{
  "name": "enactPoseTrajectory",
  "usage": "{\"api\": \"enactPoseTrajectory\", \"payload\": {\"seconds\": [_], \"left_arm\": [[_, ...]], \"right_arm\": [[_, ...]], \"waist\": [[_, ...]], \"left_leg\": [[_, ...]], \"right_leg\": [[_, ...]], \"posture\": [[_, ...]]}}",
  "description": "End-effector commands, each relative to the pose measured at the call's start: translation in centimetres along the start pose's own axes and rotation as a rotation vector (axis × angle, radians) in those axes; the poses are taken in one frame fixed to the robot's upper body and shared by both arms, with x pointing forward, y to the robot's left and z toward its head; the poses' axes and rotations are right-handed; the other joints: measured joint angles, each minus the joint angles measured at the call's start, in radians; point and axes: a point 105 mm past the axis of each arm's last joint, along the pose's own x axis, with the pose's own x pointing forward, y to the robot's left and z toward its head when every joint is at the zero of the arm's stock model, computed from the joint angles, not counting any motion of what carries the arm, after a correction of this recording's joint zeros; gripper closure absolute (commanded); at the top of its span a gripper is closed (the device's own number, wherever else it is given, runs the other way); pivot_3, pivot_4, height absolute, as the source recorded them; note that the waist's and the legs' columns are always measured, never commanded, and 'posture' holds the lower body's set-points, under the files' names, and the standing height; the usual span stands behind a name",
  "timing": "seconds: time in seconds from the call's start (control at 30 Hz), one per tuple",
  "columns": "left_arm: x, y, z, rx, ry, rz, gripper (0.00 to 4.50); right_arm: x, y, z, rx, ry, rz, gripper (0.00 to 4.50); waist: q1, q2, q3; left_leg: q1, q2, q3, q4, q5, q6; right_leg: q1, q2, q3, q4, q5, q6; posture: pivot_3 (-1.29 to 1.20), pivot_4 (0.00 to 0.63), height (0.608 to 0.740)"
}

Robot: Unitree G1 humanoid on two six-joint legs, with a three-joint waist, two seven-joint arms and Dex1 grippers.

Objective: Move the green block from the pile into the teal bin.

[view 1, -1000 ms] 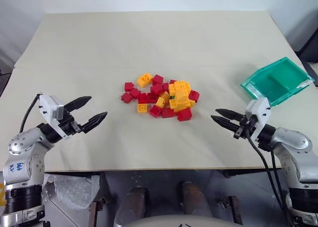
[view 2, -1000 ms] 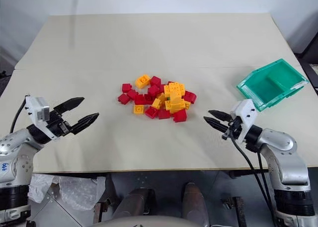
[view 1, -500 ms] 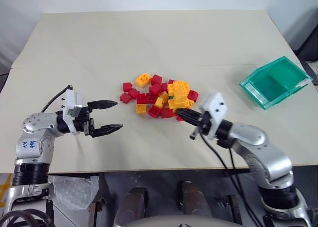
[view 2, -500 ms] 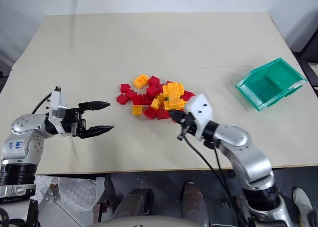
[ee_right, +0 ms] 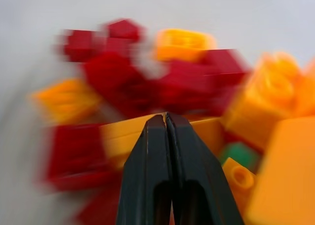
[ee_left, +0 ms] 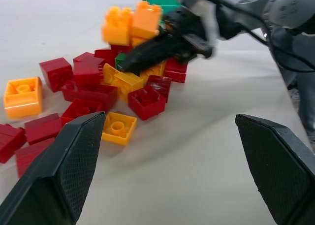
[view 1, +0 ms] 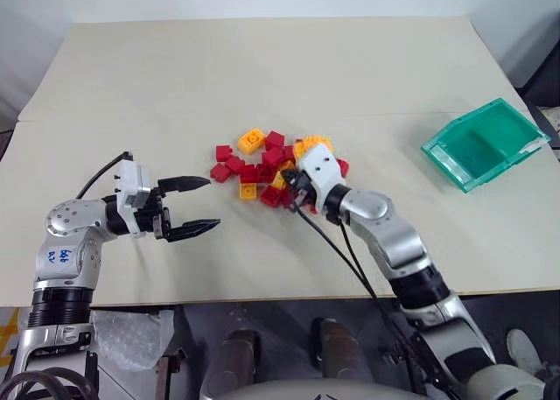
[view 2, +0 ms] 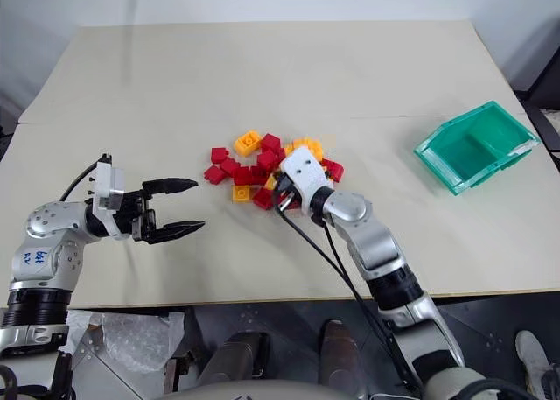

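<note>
Right pincer [ee_right: 166,117] closed, tips in the pile [view 1: 262,159] beside green block [ee_right: 239,155], left pincer [view 1: 203,207] open left of pile, teal bin [view 1: 486,143] far right

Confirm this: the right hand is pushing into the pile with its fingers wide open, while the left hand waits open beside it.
Wrong on one point: the right hand has its fingers pressed shut, as the right wrist view shows. It is at the pile, and the left hand does wait open beside it.

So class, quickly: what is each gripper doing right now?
Left gripper: open, holding nothing, beside the pile.
Right gripper: shut, empty, its tips poked into the pile near the green block.
</note>
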Motion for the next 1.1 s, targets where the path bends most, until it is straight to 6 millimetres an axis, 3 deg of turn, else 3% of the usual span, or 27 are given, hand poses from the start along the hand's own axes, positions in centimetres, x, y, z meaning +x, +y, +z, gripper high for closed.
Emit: {"api": "enactPoseTrajectory", "payload": {"seconds": [0.03, 0.23, 0.4, 0.53, 0.73, 0.83, 0.97, 1.1], "left_arm": [[-0.4, 0.1, 0.9, 0.052, -0.012, 0.022, 0.0], [-0.2, 0.2, 0.6, 0.049, -0.024, 0.052, 0.0], [0.1, 0.3, 0.6, 0.047, -0.032, 0.057, 0.0], [0.3, 0.8, 0.5, 0.046, -0.041, 0.07, 0.0], [1.2, 0.7, 0.6, 0.043, -0.069, 0.066, 0.0], [0.8, 0.7, 0.7, 0.04, -0.074, 0.078, 0.0], [0.0, 0.8, 0.6, 0.037, -0.068, 0.097, 0.0], [-0.3, 0.8, 0.6, 0.028, -0.073, 0.101, 0.0]], "right_arm": [[-0.2, -2.5, 1.0, -0.014, -0.056, -0.104, 4.43], [-2.0, -7.3, -0.6, -0.024, 0.013, -0.276, 4.43], [-3.6, -8.9, -1.7, -0.09, 0.068, -0.287, 4.43], [-3.4, -6.4, 0.0, -0.07, 0.013, -0.129, 4.43], [-2.3, -3.7, -0.4, -0.077, 0.046, -0.003, 4.43], [-3.8, -2.4, 0.4, -0.049, 0.046, 0.101, 4.43], [-7.2, -1.1, 0.8, -0.042, 0.112, 0.271, 4.43], [-9.6, -2.2, 2.4, -0.042, 0.118, 0.322, 4.43]], "waist": [[-0.002, 0.0, 0.0], [-0.012, 0.0, 0.0], [-0.012, 0.0, 0.0], [-0.016, 0.0, 0.0], [-0.013, 0.0, 0.0], [-0.01, 0.0, 0.0], [-0.003, 0.0, 0.0], [0.005, 0.0, 0.0]], "left_leg": [[0.0, 0.0, 0.0, 0.0, 0.0, 0.0], [0.0, 0.0, 0.0, 0.0, 0.0, 0.0], [0.0, 0.0, 0.0, 0.0, 0.0, 0.0], [0.0, 0.0, 0.002, -0.001, 0.0, 0.0], [0.0, 0.001, 0.002, 0.001, 0.0, 0.0], [0.0, 0.001, 0.002, 0.001, 0.0, 0.0], [-0.001, 0.0, 0.0, 0.001, -0.001, 0.001], [-0.002, 0.001, 0.001, 0.001, -0.001, 0.002]], "right_leg": [[0.0, 0.0, 0.0, 0.0, 0.0, 0.0], [0.0, 0.0, 0.0, 0.0, 0.0, 0.0], [0.0, 0.0, 0.0, 0.0, 0.0, 0.0], [-0.001, 0.0, 0.001, 0.0, 0.0, 0.0], [-0.001, 0.0, 0.001, 0.001, 0.0, 0.0], [-0.001, 0.0, 0.001, 0.001, 0.0, 0.0], [-0.001, -0.001, 0.0, 0.0, 0.0, 0.0], [0.0, 0.0, 0.0, -0.006, 0.0, 0.0]], "posture": [[0.0, 0.15, 0.74], [0.0, 0.15, 0.74], [0.0, 0.15, 0.74], [0.0, 0.15, 0.74], [0.0, 0.15, 0.74], [0.0, 0.15, 0.74], [0.0, 0.15, 0.74], [0.0, 0.15, 0.74]]}}
